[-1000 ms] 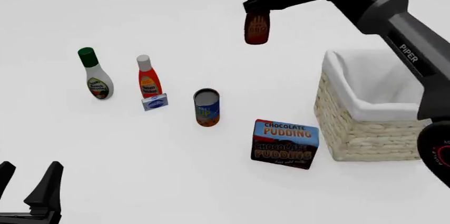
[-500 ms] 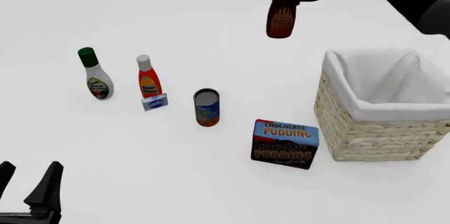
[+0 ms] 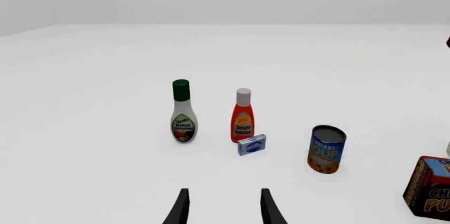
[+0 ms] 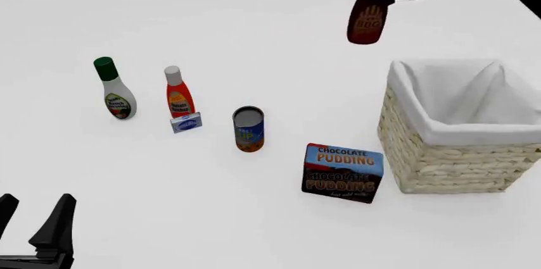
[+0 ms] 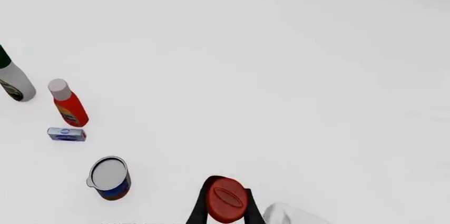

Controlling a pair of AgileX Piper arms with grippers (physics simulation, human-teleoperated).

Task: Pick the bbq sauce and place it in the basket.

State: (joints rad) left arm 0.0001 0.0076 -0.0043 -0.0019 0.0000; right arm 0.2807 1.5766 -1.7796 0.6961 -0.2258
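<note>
Bottle, bbq sauce [image 4: 368,23]: airborne, short of the basket [image 4: 439,155], clamped near its red cap by the right gripper [image 5: 225,205]. Likely light, rigid, smooth-sided; the neck hold suits. Left gripper [image 3: 222,208] parted, empty.

The right arm reaches in high over the far right of the worktop, its dark body filling the front view's upper right corner. Its right gripper [image 5: 226,203] points downward, fingers [image 5: 199,211] clamped either side of the bbq sauce [image 4: 367,23], which hangs in the air. The left gripper [image 3: 223,208] sits low at the near left corner, fingers parted and holding nothing.
</note>
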